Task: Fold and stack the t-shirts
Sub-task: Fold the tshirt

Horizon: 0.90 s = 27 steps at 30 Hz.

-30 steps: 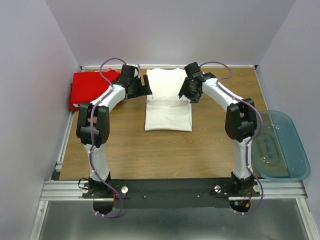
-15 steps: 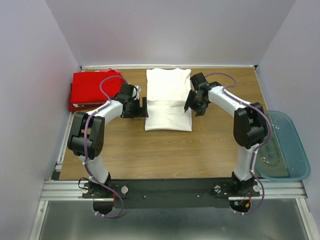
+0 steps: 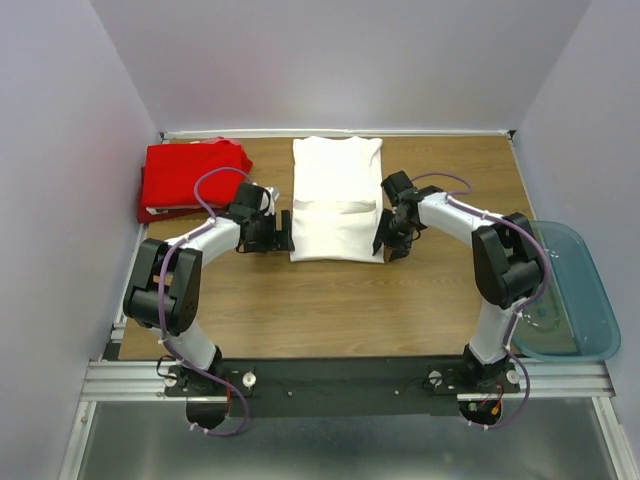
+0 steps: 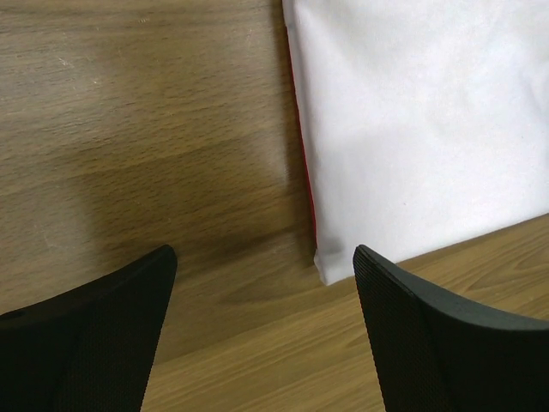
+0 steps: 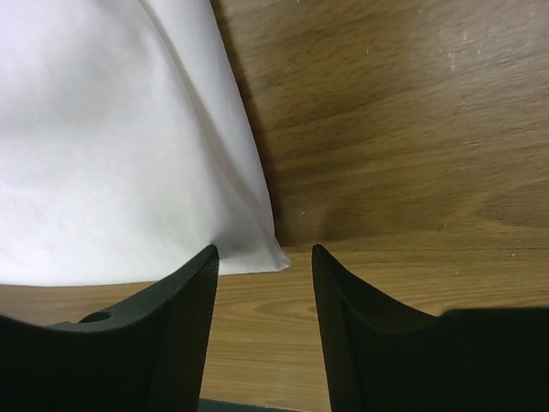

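Note:
A white t-shirt (image 3: 337, 200) lies partly folded at the back middle of the table, print hidden. A folded red t-shirt (image 3: 188, 176) sits at the back left. My left gripper (image 3: 281, 230) hovers low at the white shirt's near left corner (image 4: 330, 268), jaws wide open, nothing between them. A thin red line runs along that shirt edge in the left wrist view. My right gripper (image 3: 384, 238) is at the near right corner (image 5: 273, 257), open more narrowly, the corner just ahead of its gap. Neither gripper holds cloth.
A translucent blue-tinted plastic tub (image 3: 562, 290) stands off the table's right edge. The wooden table (image 3: 330, 300) has white rails at the back and left. Purple walls close in on three sides.
Both arms have swung down from the shirt's upper part to its near corners. The right jaws have narrowed somewhat; the left stay wide.

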Each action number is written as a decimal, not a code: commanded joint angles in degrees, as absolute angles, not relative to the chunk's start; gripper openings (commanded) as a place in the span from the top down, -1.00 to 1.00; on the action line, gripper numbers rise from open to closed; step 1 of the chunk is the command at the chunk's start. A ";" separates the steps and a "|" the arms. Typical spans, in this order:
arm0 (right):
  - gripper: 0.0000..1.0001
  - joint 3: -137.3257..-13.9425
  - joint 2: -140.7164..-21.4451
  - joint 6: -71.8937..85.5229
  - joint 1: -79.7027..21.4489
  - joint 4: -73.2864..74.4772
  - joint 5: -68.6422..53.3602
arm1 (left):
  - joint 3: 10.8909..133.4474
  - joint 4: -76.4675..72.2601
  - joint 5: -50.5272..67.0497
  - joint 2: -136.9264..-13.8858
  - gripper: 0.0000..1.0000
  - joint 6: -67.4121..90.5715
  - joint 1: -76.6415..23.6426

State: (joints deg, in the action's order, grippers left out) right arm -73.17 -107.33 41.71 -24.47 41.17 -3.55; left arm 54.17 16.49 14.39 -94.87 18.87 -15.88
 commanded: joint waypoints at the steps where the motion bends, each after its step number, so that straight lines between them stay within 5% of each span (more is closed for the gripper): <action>1: -0.07 -70.58 -105.38 43.24 -25.05 39.73 -5.27 | 53.35 15.82 15.73 -92.90 -0.82 19.34 -16.17; 8: 0.07 -67.41 -105.03 44.03 -25.40 38.41 -4.05 | 52.73 15.73 15.47 -92.20 -0.82 19.42 -16.17; 22: 0.66 -67.50 -108.02 43.59 -25.40 37.09 -2.90 | 52.38 16.96 16.00 -93.69 -0.60 18.63 -17.66; 27: 0.70 -67.94 -108.19 43.42 -25.40 37.18 -2.90 | 52.73 17.05 16.52 -95.36 -0.54 18.54 -18.54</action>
State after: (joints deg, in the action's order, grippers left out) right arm -68.29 -106.32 43.51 -25.08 37.80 -4.38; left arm 53.01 16.38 14.98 -94.13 19.27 -17.72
